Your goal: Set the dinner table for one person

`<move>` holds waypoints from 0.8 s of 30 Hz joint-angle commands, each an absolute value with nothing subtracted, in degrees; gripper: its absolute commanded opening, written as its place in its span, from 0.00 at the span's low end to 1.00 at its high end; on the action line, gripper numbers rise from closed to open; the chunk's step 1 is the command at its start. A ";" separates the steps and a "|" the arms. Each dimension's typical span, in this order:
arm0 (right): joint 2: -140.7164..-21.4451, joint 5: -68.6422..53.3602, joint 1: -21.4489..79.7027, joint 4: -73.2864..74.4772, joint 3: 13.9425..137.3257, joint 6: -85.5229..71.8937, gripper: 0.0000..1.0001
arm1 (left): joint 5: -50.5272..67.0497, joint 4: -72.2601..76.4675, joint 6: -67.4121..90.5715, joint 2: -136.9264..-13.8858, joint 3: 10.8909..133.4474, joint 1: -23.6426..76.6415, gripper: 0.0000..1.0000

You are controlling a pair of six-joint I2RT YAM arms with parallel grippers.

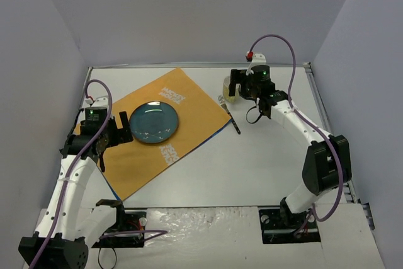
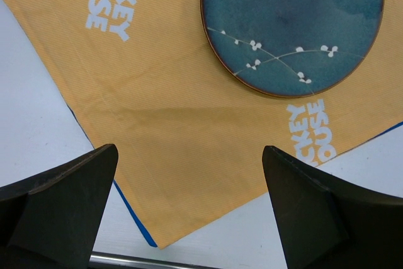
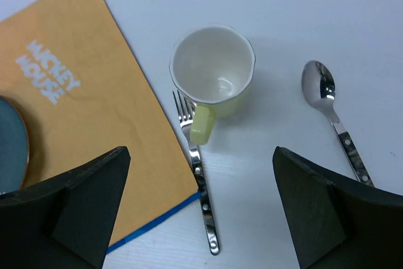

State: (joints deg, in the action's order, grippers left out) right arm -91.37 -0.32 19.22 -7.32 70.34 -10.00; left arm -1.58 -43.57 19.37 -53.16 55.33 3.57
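The dinner table (image 1: 252, 162) is a white tabletop carrying an orange placemat (image 1: 141, 168) with a blue plate (image 1: 154, 122) on it. Off the mat's right corner lies a fork (image 3: 200, 181), and a pale yellow cup (image 3: 214, 67) stands upright over its tines. A spoon (image 3: 330, 108) lies to the cup's right. My right gripper (image 3: 201, 155) hovers open above the cup and fork, holding nothing. My left gripper (image 2: 190, 155) is open over the mat's left part, left of the plate (image 2: 293, 23), and is empty too.
A metal edge strip (image 2: 145, 259) runs along the table's left side, just past the mat's corner. Grey walls enclose the table at the back and on both sides. Bare white surface (image 1: 271, 155) spreads in front of the fork (image 1: 229, 115).
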 commanded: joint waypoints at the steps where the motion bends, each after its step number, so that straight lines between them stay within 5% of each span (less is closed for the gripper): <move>1: -92.34 -4.50 17.06 -8.09 71.22 -6.94 0.90 | -3.20 -37.25 17.87 -52.53 53.57 3.16 0.97; 24: -107.48 -2.46 18.03 -10.86 78.80 -9.88 0.64 | -4.57 -34.63 16.89 -53.49 51.66 3.18 0.97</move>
State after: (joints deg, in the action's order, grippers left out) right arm -106.66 -4.77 17.01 -6.98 74.86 -9.03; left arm -3.32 -37.78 18.00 -53.32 50.65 3.57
